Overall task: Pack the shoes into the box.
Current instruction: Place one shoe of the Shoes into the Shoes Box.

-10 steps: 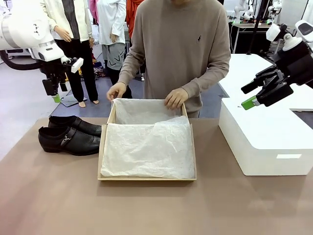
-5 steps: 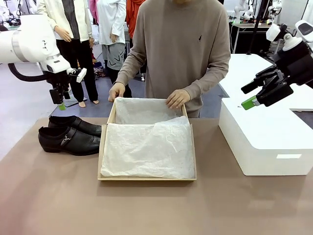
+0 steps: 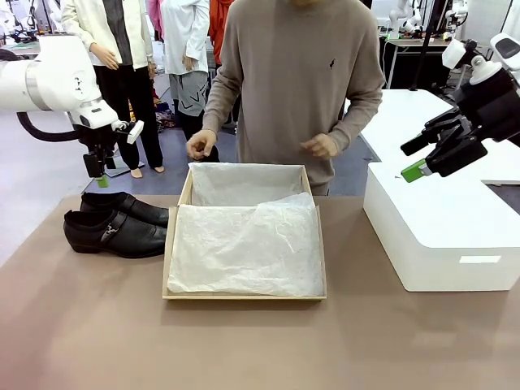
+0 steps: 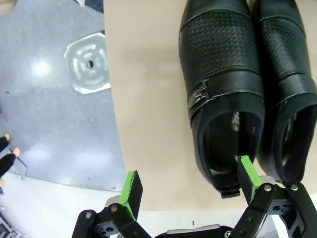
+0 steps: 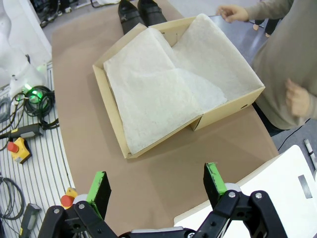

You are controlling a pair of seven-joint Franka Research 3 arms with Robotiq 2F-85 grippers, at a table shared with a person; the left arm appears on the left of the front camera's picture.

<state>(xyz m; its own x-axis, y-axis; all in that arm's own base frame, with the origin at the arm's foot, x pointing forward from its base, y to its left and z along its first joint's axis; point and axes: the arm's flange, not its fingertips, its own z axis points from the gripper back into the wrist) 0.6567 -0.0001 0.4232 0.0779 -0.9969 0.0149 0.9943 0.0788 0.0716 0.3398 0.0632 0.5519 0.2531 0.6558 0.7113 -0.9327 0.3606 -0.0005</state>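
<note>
The two black shoes [image 3: 116, 232] lie side by side on the table's left, toes toward the box. The open cardboard box [image 3: 171, 244], lined with white tissue paper, sits mid-table. My left gripper [image 3: 98, 176] hangs open above the shoes' heel end. In the left wrist view the shoes [image 4: 222, 84] lie just ahead, and one of the left gripper's [image 4: 190, 186] fingertips [image 4: 247, 172] is over the heel opening of the nearer one. My right gripper [image 3: 413, 158] stands open, high over the white box. From the right wrist, the right gripper [image 5: 157, 184] looks down on the box [image 5: 228, 111] and shoes [image 5: 139, 12].
A large white rounded box [image 3: 439, 244] stands at the table's right. The person stands at the far edge with both hands [image 3: 198, 145] raised above the box's far rim. Bare table lies in front of the box. Cables and an emergency-stop button [image 5: 19, 148] lie on a white slatted platform beside the table.
The person's hands have lifted off the box's far rim. My left arm has swung right and lower, toward the shoes. The right arm has not moved.
</note>
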